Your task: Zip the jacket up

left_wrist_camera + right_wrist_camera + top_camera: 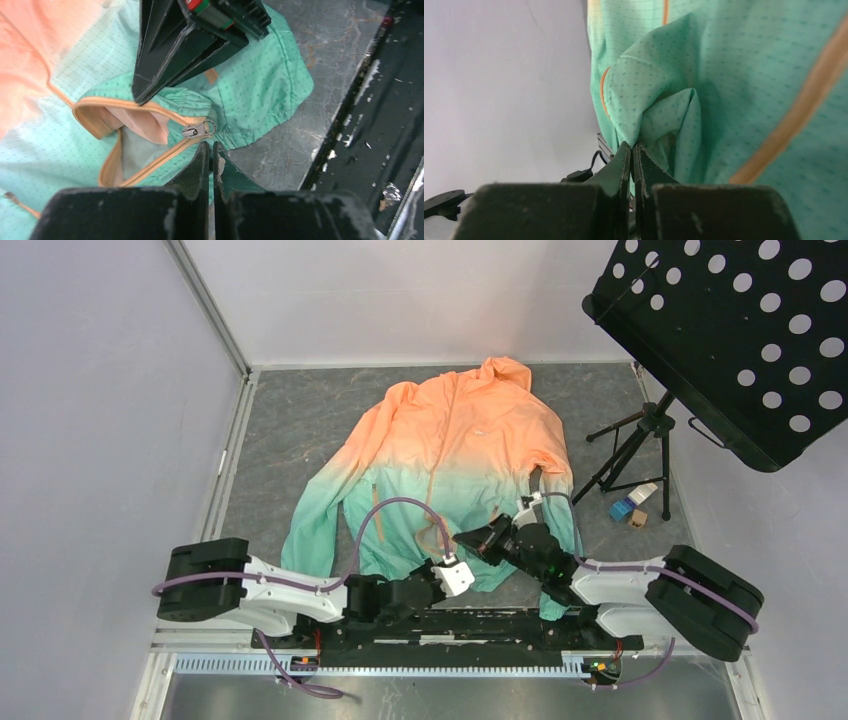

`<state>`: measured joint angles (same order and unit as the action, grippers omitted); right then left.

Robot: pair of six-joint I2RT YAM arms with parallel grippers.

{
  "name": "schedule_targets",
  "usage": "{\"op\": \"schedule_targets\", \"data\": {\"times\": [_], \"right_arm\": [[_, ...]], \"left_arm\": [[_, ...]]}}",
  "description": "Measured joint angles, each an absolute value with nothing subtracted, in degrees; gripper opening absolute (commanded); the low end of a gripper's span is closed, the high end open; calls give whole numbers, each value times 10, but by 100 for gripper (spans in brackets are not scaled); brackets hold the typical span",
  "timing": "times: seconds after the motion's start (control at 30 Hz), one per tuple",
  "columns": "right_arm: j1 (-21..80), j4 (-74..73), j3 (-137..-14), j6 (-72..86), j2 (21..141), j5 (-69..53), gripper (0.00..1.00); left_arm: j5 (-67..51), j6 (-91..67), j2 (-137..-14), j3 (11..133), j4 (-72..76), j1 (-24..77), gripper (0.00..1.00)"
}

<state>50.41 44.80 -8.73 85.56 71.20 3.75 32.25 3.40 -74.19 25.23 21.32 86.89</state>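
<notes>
The jacket [450, 450] lies flat on the grey table, orange above and mint green below. Its orange centre zipper is parted near the hem, and the metal slider [197, 131] sits at the bottom. My left gripper [211, 147] is shut, its tips at the hem just below the slider, with no cloth visibly pinched; seen from above, the left gripper [458, 570] is at the jacket's bottom edge. My right gripper [634, 146] is shut on a fold of the green jacket [659, 90] cloth and lifts it. From above, the right gripper [465, 538] is beside the zipper; the right fingers [165, 55] show over the opening.
A black perforated music stand [720, 330] on a tripod [630, 450] overhangs the back right. Small coloured blocks [630, 508] lie by its foot. A black rail [450, 625] runs along the near edge, close in front of the hem. White walls close in the left and back.
</notes>
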Motion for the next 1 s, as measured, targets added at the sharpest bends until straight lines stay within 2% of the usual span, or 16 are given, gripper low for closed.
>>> {"op": "schedule_targets", "data": {"times": [0.13, 0.27, 0.37, 0.43, 0.47, 0.63, 0.87, 1.0], "right_arm": [[498, 423, -71, 845, 684, 68, 22], [486, 420, -70, 824, 660, 97, 39], [486, 423, -52, 783, 640, 95, 54], [483, 416, -42, 721, 616, 90, 67], [480, 406, -44, 676, 603, 87, 70], [464, 309, -112, 403, 545, 64, 81], [461, 209, -165, 79, 448, 11, 90], [461, 180, -159, -37, 393, -25, 88]], "left_arm": [[276, 18, -729, 214, 235, 875, 2], [227, 11, -703, 164, 235, 893, 2], [216, 8, -691, 161, 229, 893, 2], [209, 7, -684, 161, 229, 893, 2], [204, 7, -681, 160, 231, 893, 2], [194, 7, -663, 147, 240, 893, 2], [194, -7, -640, 144, 228, 893, 2], [199, -14, -599, 139, 209, 893, 2]]}}
